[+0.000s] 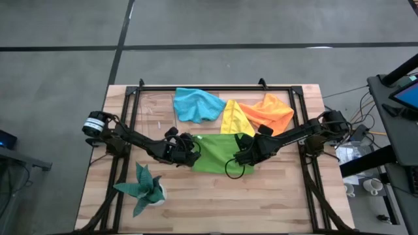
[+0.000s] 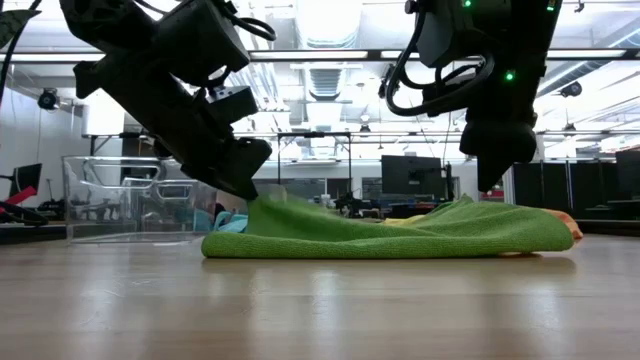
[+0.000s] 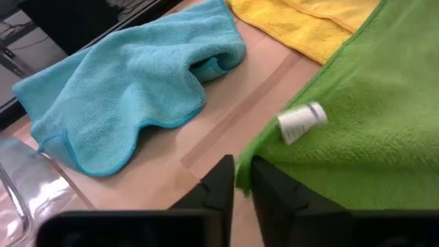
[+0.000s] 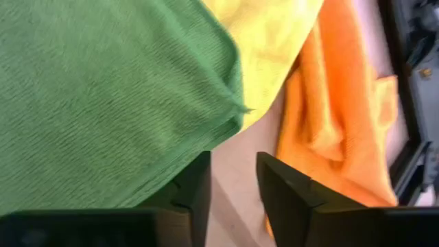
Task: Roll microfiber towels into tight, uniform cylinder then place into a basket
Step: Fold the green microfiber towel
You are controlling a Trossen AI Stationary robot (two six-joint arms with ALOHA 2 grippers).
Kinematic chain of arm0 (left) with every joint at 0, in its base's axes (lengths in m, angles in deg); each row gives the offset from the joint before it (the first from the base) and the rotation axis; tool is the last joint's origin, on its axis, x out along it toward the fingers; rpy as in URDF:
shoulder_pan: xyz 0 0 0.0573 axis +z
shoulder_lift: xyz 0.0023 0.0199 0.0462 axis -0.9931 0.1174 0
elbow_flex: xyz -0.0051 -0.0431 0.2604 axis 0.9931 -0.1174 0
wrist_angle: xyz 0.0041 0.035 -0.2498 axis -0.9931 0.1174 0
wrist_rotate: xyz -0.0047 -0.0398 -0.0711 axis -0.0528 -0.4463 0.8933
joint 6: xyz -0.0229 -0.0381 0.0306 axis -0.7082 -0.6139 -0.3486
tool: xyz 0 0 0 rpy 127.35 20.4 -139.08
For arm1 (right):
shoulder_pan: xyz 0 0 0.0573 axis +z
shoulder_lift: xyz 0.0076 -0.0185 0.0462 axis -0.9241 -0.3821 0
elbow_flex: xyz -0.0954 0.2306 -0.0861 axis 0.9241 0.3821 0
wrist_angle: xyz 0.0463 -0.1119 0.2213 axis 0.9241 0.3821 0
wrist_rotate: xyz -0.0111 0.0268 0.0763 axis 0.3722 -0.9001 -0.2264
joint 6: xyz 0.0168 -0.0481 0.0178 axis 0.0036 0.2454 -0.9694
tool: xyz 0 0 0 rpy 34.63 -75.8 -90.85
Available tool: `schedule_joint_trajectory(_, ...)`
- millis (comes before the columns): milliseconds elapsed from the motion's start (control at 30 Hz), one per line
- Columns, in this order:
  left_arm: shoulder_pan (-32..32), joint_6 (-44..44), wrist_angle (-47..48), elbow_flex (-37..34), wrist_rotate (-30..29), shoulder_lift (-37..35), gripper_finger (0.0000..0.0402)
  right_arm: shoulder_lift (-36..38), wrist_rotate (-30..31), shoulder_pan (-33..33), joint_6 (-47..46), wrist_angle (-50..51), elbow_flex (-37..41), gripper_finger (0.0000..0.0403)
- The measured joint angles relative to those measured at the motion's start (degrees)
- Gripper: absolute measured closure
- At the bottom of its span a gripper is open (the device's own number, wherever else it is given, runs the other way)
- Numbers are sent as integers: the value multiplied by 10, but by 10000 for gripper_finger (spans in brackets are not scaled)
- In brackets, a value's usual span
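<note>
We've got the green towel (image 1: 219, 153) mid-frame, flat on the table. Left gripper (image 3: 240, 189) pinches its corner in a narrow gap; right gripper (image 4: 233, 182) stands parted, empty, over the other edge. Risk: one-sided grip skews the roll, or the corner slips out.

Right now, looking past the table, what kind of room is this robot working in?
Probably a robotics lab or open workshop. The wooden table is fenced by a black metal frame carrying two robot arms, computer monitors stand in the background, and long ceiling lights run over a bare concrete floor.
</note>
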Motion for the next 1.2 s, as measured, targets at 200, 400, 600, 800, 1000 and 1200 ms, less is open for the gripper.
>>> schedule_joint_trajectory(200,7,52,-2,12,3,-11,278,1,62,0,1,48,-10,239)
schedule_joint_trajectory(400,9,159,0,42,1,-37,215,43,80,3,2,57,1,230)
schedule_joint_trajectory(600,-1,196,-13,39,-1,-105,190,148,82,17,9,-37,75,229)
schedule_joint_trajectory(800,-1,308,-220,-29,98,-135,189,274,-51,-20,110,-350,218,231)
schedule_joint_trajectory(1000,24,360,-358,-59,233,-132,222,297,-145,-112,148,-396,240,305)
schedule_joint_trajectory(1200,44,358,-364,-74,235,-131,359,251,-191,-202,213,-422,212,389)
